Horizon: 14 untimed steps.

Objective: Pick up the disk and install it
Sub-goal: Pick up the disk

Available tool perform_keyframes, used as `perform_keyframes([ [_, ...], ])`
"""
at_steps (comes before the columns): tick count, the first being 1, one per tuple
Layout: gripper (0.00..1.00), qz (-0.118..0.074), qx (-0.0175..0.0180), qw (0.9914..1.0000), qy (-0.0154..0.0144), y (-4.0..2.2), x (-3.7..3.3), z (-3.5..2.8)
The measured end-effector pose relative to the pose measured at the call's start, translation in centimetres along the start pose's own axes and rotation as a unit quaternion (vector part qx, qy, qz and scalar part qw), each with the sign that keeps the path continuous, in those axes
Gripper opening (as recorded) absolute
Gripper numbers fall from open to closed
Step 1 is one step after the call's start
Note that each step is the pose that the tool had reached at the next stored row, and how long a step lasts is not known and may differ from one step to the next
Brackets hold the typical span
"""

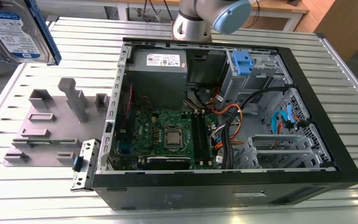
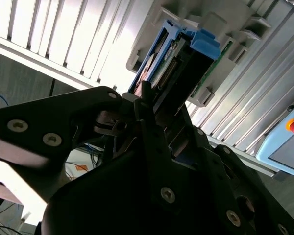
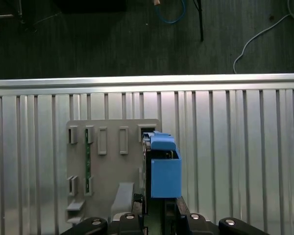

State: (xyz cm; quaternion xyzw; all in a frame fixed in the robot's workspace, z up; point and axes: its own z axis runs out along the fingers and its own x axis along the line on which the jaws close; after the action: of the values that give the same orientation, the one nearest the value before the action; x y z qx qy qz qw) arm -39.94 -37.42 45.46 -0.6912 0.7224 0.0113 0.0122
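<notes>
Slatted table (image 1: 353,93): gripper (image 3: 159,205) clamped on disk (image 1: 14,32), held over fixture (image 1: 48,126) at the exterior view's left, well apart from open case (image 1: 229,189); pick done, install not yet started.

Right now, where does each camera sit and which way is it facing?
Exterior view: off the arm, high up, looking down into the open computer case; the arm and lifted disk show.
First wrist view: on the wrist, looking down past the gripper onto the grey fixture.
Second wrist view: close along the gripper, shut on the disk.
All three share the disk.
</notes>
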Motion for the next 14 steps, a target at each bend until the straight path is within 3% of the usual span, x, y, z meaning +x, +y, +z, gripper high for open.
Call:
perform_keyframes([
  [14,0.35,0.0,0.0,1.0,0.0,0.0,-0.09,-2.79],
])
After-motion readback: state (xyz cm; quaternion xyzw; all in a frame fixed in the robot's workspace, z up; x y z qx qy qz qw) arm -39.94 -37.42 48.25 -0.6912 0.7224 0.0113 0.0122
